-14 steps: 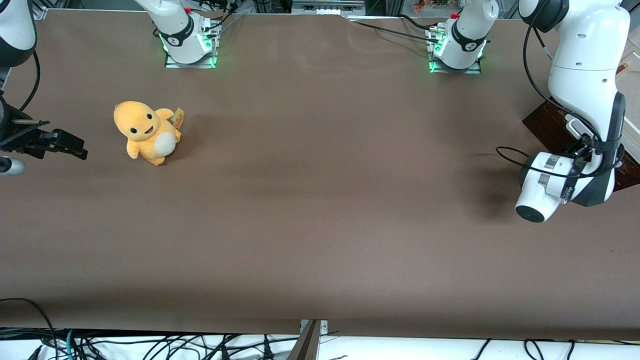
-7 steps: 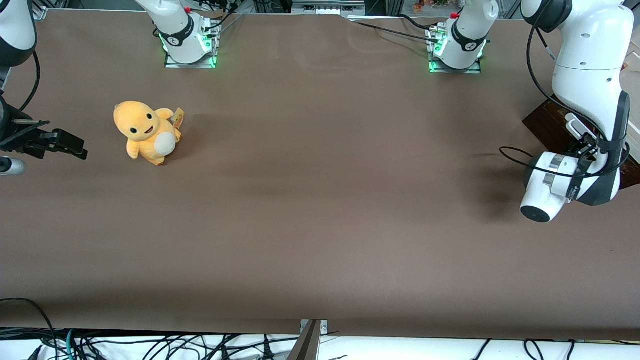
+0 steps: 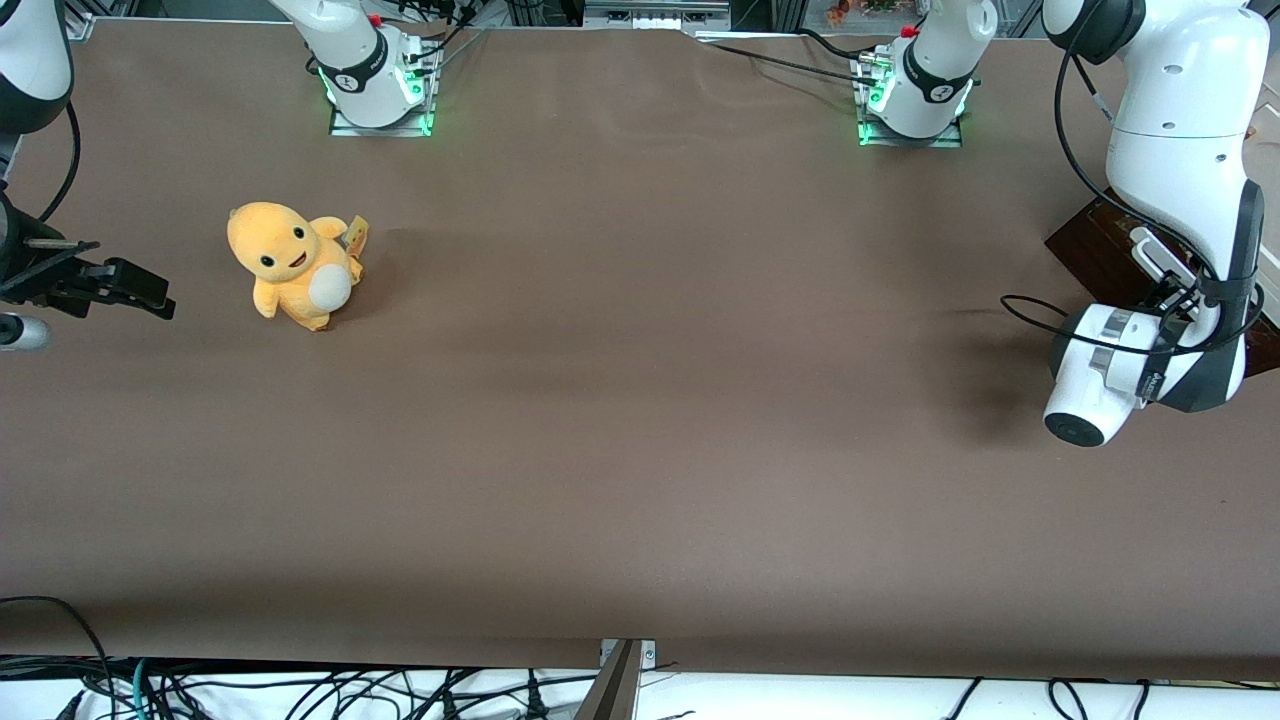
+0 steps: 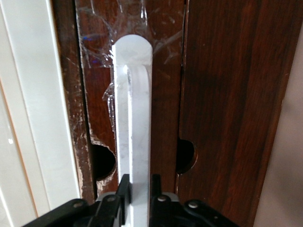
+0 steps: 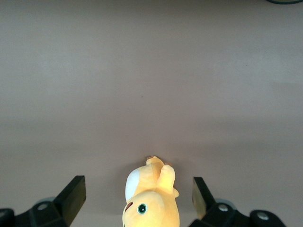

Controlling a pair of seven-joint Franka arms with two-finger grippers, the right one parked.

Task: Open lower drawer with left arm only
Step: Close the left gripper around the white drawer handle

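Brown table, left arm at lower drawer, jaws clenched on white handle

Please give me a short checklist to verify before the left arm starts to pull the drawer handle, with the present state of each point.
1. Gripper at the white handle of the lower drawer: ok.
2. Jaws on both sides of the handle bar: ok.
3. Jaws pressed tight on the bar: cannot tell.
4. Drawer front flush, not yet pulled out: cannot tell.
5. Table in front of the drawer free for it to slide out: ok; the toy lies toward the parked arm's end.
6. Black cable on the left arm hangs loose, not caught: ok.
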